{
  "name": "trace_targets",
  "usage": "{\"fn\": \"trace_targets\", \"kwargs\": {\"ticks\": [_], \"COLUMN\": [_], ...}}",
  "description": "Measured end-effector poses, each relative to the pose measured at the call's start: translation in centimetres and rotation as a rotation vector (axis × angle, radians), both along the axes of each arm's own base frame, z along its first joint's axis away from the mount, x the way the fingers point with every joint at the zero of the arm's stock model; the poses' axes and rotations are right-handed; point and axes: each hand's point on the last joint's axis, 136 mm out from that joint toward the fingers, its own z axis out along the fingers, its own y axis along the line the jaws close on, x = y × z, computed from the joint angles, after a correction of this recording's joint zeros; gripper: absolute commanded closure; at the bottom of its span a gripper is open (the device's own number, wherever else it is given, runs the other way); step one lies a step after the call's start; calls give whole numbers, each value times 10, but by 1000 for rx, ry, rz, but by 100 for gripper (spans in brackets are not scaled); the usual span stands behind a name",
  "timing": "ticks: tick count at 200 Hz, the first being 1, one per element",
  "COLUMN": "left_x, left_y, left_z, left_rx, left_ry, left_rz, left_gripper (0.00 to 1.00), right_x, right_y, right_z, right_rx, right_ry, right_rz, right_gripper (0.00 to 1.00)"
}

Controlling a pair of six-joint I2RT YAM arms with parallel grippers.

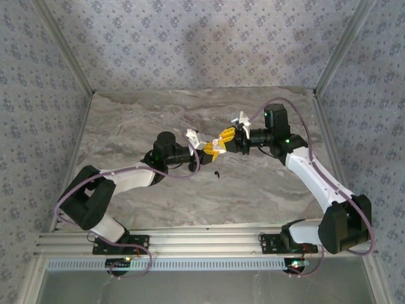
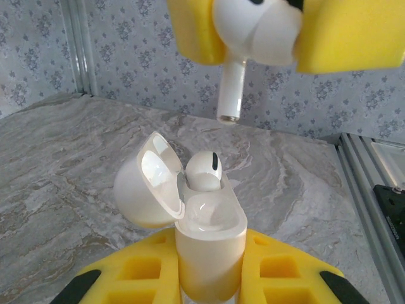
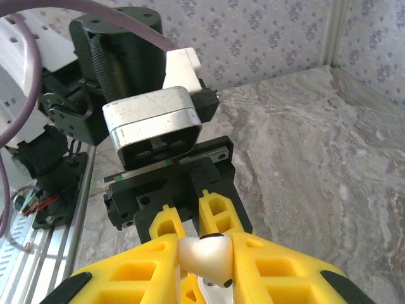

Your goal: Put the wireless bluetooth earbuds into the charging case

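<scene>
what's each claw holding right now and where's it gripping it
Left claw grips the open charging case by its lower body; right claw pinches a white earbud by its head.

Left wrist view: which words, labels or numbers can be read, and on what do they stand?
No text can be read.
The flat black part at the right edge carries tiny white print, too small and blurred to read.
The glossy white charging case shows no marking.

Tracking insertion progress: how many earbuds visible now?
3. One white stemmed earbud seated in the open white charging case gripped by the left claw; a second white earbud pinched in the right claw; a tiny black earbud loose on the marble table. More may be hidden.
</scene>
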Motion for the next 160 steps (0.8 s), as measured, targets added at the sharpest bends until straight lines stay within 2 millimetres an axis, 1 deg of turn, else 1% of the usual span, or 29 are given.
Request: {"fn": "trace_targets", "kwargs": {"ticks": [30,85,160], "left_x": [-1,1,0], "left_y": [0,1,2], "left_z": [0,1,6], "left_rx": [0,7,2], "left_ry": [0,-31,-45], "left_rz": [-4,4,4], "left_gripper": [90,90,90], "right_x": [-2,-10,-9], "right_y": [1,0,5], "right_z": [-1,-9,-18], "right_rx": [2,-15,-37], "right_ry": [-8,-8,-25], "right_rz": [54,95,128], "right_gripper": [76,76,76]}}
